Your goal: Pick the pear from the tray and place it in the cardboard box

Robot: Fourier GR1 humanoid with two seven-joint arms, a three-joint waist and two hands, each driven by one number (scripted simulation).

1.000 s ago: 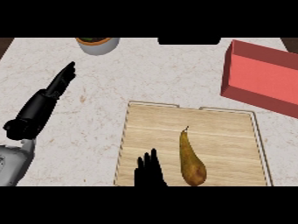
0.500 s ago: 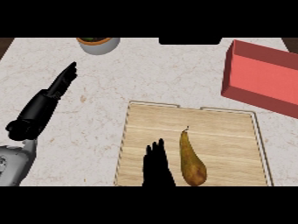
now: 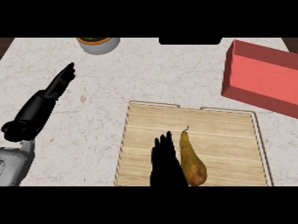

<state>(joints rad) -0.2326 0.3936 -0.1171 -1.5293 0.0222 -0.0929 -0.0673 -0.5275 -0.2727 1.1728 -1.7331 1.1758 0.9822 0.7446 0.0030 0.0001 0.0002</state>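
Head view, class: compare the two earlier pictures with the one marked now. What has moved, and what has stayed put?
The right hand has slid farther up the wooden tray from the lower edge, its straight fingers now alongside the pear, left of it. It has not taken hold of anything. The pear, the red box, the pot and the left hand, open over the counter, lie as before.

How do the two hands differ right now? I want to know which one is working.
The right hand lies over the wooden tray, fingers straight beside the pear; the left hand is over bare counter, far from it. The right shows only its hand; the left shows its forearm too. Both are black and open.
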